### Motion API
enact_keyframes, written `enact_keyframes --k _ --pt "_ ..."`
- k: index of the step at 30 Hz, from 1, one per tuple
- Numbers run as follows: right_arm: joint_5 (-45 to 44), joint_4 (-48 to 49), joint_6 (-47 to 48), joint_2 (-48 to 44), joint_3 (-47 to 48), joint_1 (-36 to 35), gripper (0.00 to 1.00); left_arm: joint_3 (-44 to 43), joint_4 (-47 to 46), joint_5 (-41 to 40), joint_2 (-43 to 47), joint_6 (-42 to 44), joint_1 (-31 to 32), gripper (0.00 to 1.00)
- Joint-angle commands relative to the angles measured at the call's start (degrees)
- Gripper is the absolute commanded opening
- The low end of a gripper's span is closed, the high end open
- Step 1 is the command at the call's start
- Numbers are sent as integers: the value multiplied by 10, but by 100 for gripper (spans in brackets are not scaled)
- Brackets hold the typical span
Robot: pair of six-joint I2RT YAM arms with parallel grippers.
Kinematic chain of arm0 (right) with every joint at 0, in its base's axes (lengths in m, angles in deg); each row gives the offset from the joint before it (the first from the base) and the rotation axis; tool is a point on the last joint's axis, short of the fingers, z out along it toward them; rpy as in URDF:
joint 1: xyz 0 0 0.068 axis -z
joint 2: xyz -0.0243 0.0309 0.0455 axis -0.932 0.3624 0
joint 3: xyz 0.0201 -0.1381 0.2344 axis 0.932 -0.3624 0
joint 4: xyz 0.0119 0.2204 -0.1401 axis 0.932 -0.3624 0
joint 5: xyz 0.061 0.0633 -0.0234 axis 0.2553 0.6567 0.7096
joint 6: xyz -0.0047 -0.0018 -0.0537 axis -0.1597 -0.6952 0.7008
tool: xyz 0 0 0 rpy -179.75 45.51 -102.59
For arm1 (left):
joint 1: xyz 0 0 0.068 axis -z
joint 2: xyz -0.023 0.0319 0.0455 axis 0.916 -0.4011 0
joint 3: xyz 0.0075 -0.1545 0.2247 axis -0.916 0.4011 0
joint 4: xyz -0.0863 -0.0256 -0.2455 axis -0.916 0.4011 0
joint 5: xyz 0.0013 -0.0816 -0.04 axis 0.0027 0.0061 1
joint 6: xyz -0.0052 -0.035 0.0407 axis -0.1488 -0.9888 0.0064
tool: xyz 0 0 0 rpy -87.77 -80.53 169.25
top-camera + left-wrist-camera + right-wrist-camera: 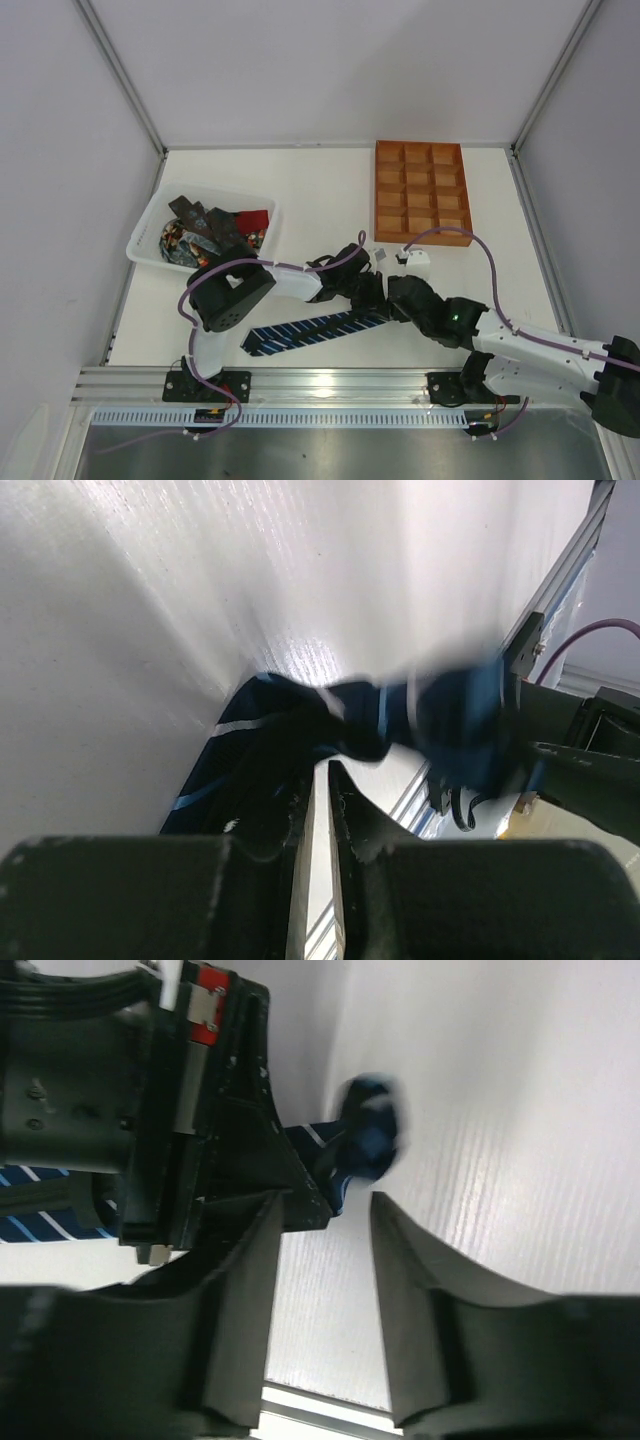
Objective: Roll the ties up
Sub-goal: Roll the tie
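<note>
A navy tie with light-blue stripes lies slanted on the white table near the front edge. Its right end rises to where both grippers meet. My left gripper is almost closed, and in the left wrist view the tie crosses its fingertips, pinched there. A blurred blue bunch of tie hangs just past the tips. My right gripper faces it, open and empty, its fingers just short of the bunch. Other ties, dark brown, red and patterned, lie in the basket.
The white plastic basket stands at the left. The orange-brown compartment tray stands at the back right. The white camera housing on my right wrist is in front of the tray. A metal rail runs along the near table edge.
</note>
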Motion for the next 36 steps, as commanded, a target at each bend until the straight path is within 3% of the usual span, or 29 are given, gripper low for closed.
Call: enact_keyframes --k 1,6,10,13,20,29,36 --pt "-13 47 8 -13 -9 -6 48 -5 4 -9 13 29 -4 15" --pt "-33 78 -8 -10 -27 -4 60 8 -4 -7 16 26 -4 15" --pt "-113 -35 -146 -12 -11 26 70 19 -11 -7 20 24 -4 15" --pt "-56 -72 -204 -38 -18 106 70 17 0 -14 26 34 -4 15" --pt "113 -54 -189 -74 -64 282 72 8 14 -17 25 44 -4 15" --pt "218 21 -148 -48 -107 308 65 4 22 -18 28 50 -4 15" --pt "216 95 -115 -43 -144 315 61 5 24 -19 30 51 -4 15"
